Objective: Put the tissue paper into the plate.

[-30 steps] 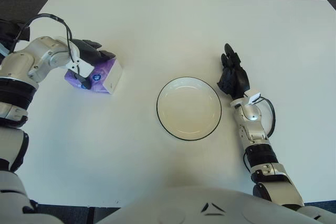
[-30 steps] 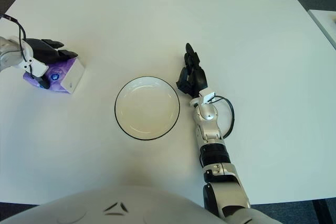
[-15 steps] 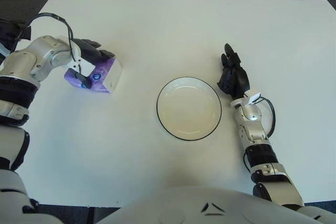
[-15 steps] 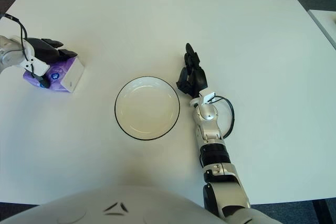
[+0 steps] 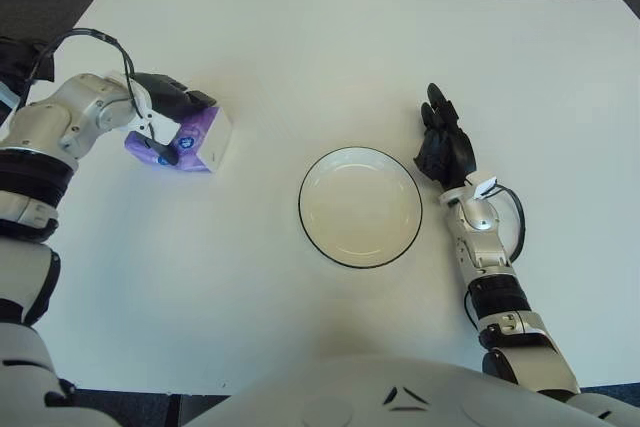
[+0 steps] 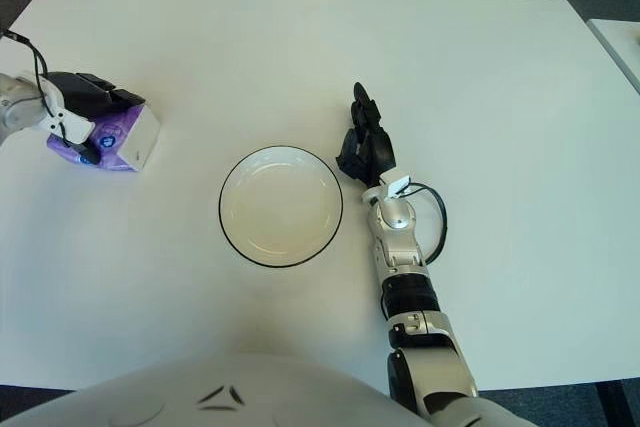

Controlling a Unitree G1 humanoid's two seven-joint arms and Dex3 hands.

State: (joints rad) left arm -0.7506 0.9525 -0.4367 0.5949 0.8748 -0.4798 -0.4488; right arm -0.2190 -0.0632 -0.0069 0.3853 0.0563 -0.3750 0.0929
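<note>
- I see the tissue paper (image 5: pixel 193 137): purple pack with a white end face, lying on its side on the table, well left of the plate, slightly farther back.
- I see the plate (image 5: pixel 360 207): round, white, thin dark rim, upright, flat, nothing in it.

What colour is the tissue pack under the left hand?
Purple, with a white end; the tissue pack under the left hand shows best in left eye view.
</note>
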